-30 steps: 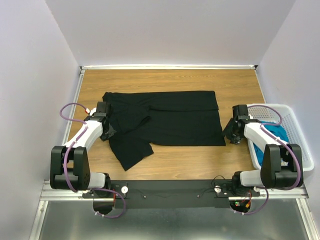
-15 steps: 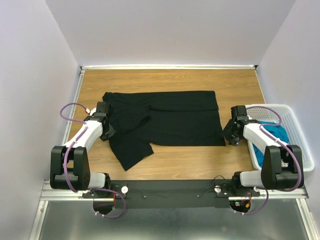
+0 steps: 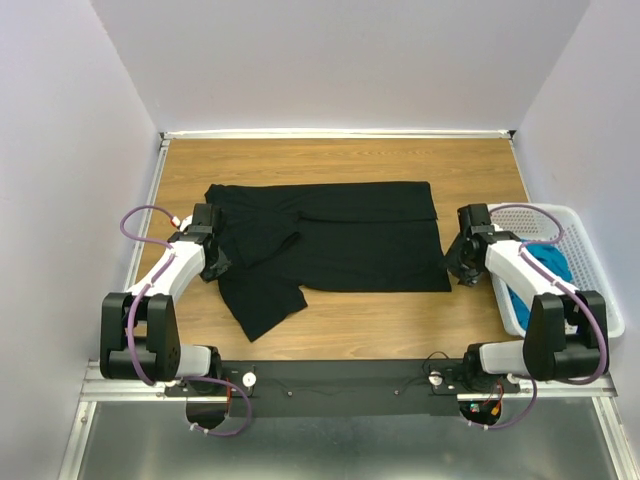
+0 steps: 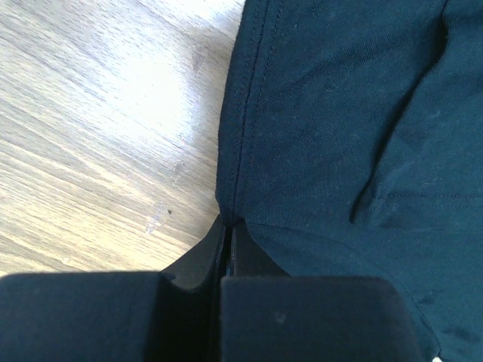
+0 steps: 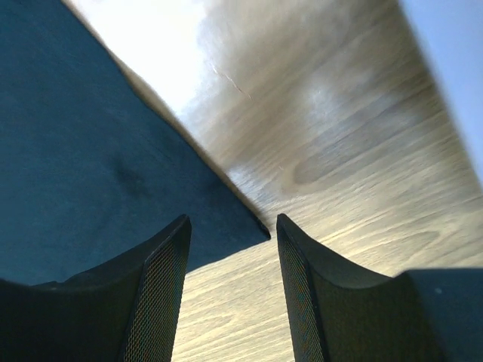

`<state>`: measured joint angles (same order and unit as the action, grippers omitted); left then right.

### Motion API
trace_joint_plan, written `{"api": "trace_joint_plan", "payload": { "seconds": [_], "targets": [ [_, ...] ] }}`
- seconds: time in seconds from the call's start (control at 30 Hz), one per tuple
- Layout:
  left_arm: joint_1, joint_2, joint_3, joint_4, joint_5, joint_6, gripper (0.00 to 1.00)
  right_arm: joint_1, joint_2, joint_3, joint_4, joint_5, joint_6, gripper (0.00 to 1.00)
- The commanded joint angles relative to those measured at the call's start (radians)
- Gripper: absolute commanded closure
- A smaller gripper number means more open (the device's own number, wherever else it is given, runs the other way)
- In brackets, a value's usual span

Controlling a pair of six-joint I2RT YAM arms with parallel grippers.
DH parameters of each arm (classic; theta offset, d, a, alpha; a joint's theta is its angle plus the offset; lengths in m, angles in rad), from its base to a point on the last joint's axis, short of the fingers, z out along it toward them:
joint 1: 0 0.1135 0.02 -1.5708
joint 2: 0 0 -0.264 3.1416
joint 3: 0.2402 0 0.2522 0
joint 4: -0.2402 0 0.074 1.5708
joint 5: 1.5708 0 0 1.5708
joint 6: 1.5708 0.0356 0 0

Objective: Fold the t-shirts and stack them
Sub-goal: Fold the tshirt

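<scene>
Here the black t-shirt (image 3: 350, 240) lies spread across the middle of the wooden table (image 3: 400, 160), its long side running left to right. One flap of cloth juts toward the near left, and a fold line crosses its far half. The left gripper (image 3: 218, 262) sits low at the shirt's left edge. In the left wrist view its fingers (image 4: 228, 234) are pressed together with no gap, and the stitched hem of the black cloth (image 4: 339, 113) runs straight down into their tips, so the edge of the garment is pinched between them. The right gripper (image 3: 462, 268) is at the opposite end, by the shirt's near right corner. In the right wrist view its two fingers (image 5: 232, 220) stand clearly apart, released and grasping nothing. The pointed corner of the black fabric (image 5: 90, 166) reaches into the gap between them, with bare wood on the other side. I cannot tell whether the fingertips touch the table. The teal t-shirt (image 3: 550, 265) is bunched inside the white lattice basket (image 3: 540, 211), which stands at the right edge of the table, just beside the right arm and well apart from the black shirt.
</scene>
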<state>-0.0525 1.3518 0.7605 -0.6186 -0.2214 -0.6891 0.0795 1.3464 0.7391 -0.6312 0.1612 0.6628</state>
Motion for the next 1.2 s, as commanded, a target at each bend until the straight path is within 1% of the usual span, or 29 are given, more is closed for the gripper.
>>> {"api": "trace_joint_plan", "payload": {
  "seconds": [0.0,0.07,0.1,0.17,0.23,0.3,0.43,0.47,0.53,0.57,0.63,0.67,0.8,0.9,0.93,1.03,1.13,1.17],
  "targets": [
    [0.005,-0.029,-0.013,0.005,0.019,0.007,0.99,0.008,-0.052,0.051,-0.048,0.083,0.006,0.42],
    [0.005,-0.029,-0.013,0.006,0.02,0.008,0.99,0.008,-0.064,0.045,-0.048,0.101,0.004,0.4],
    [0.005,-0.029,-0.015,0.008,0.02,0.01,0.99,0.008,-0.066,0.043,-0.048,0.107,0.003,0.35],
    [0.005,-0.026,-0.015,0.01,0.024,0.011,0.99,0.008,-0.044,0.037,-0.05,0.116,0.006,0.3],
    [0.005,-0.028,-0.015,0.011,0.024,0.013,0.99,0.008,-0.029,0.031,-0.042,0.11,0.004,0.23],
    [0.005,-0.029,-0.015,0.011,0.024,0.016,0.99,0.006,-0.01,0.025,-0.01,0.071,-0.014,0.19],
    [0.005,-0.034,-0.015,0.01,0.025,0.017,0.99,0.008,-0.003,0.049,0.008,-0.07,-0.06,0.17],
    [0.005,-0.036,-0.015,0.01,0.025,0.019,0.99,0.008,-0.006,0.054,0.007,-0.125,-0.057,0.17],
    [0.005,-0.036,-0.013,0.008,0.028,0.02,0.99,0.008,-0.016,0.06,-0.001,-0.156,-0.045,0.15],
    [0.005,-0.036,-0.013,0.008,0.03,0.023,0.99,0.008,-0.015,0.06,-0.001,-0.219,-0.032,0.14],
    [0.005,-0.042,-0.015,0.01,0.03,0.022,0.99,0.008,0.008,0.057,-0.004,-0.267,-0.025,0.13],
    [0.005,-0.043,-0.015,0.01,0.031,0.022,0.99,0.008,0.016,0.049,-0.002,-0.317,-0.031,0.12],
    [0.003,-0.045,-0.016,0.013,0.034,0.025,0.99,0.008,0.016,0.037,0.028,-0.368,-0.086,0.07],
    [0.003,-0.048,-0.016,0.014,0.036,0.025,0.99,0.008,-0.027,0.037,0.031,-0.322,-0.098,0.05],
    [0.003,-0.048,-0.018,0.016,0.037,0.025,0.99,0.006,-0.035,0.036,0.037,-0.321,-0.104,0.01],
    [0.003,-0.049,-0.018,0.016,0.037,0.025,0.99,0.006,-0.055,0.042,0.041,-0.333,-0.111,0.0],
    [0.003,-0.052,-0.018,0.017,0.039,0.026,0.99,0.006,-0.053,0.048,0.05,-0.396,-0.149,0.0],
    [0.003,-0.051,-0.018,0.017,0.04,0.026,0.99,0.006,-0.049,0.049,0.051,-0.448,-0.181,0.0]
  ]
}}
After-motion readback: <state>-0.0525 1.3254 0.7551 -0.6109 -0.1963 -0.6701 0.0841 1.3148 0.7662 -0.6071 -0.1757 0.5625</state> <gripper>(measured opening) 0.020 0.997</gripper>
